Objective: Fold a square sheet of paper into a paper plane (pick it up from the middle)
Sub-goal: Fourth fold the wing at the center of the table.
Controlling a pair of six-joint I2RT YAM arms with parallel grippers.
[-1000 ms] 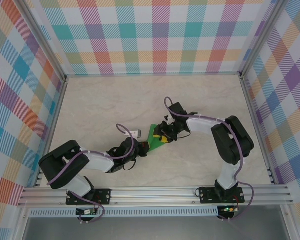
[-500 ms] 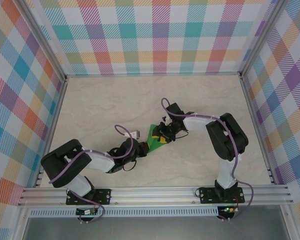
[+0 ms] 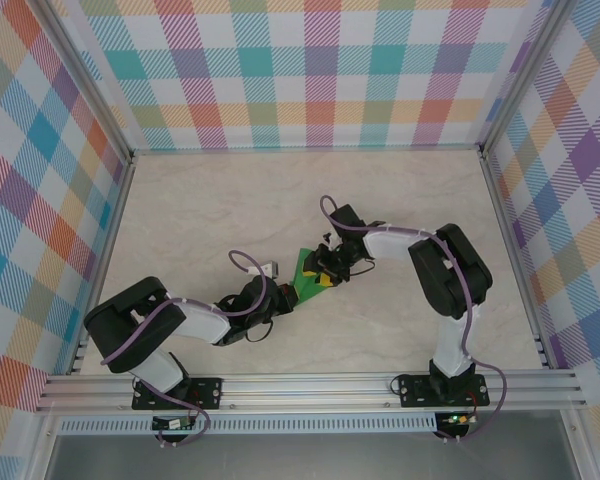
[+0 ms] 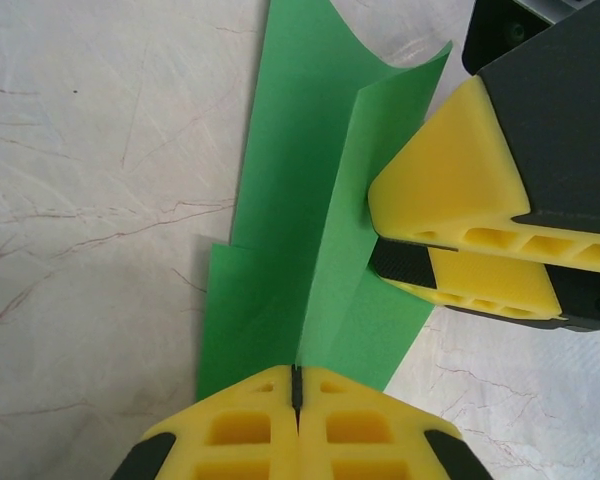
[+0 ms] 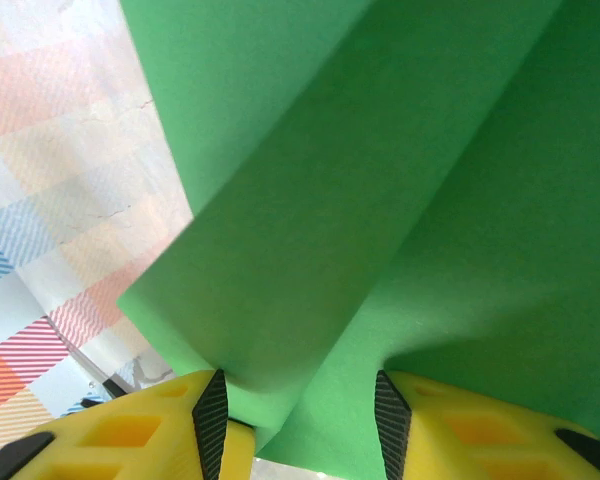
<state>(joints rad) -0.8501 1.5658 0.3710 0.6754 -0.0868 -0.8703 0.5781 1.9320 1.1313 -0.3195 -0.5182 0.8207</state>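
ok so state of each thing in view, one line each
green paper: folded, centre crease raised, held between both grippers
left gripper: shut on the paper's near end
right gripper: jaws partly apart, paper fold between them
table: bare marbled top under the paper

The bright green paper plane (image 4: 310,300), partly folded with an upright centre crease, sits mid-table, layers splayed.

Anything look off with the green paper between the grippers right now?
The paper plane looks uneven: one flap corner juts past the others on one side and its far edge curls. The left gripper is shut on its centre ridge; the right gripper meets its side.
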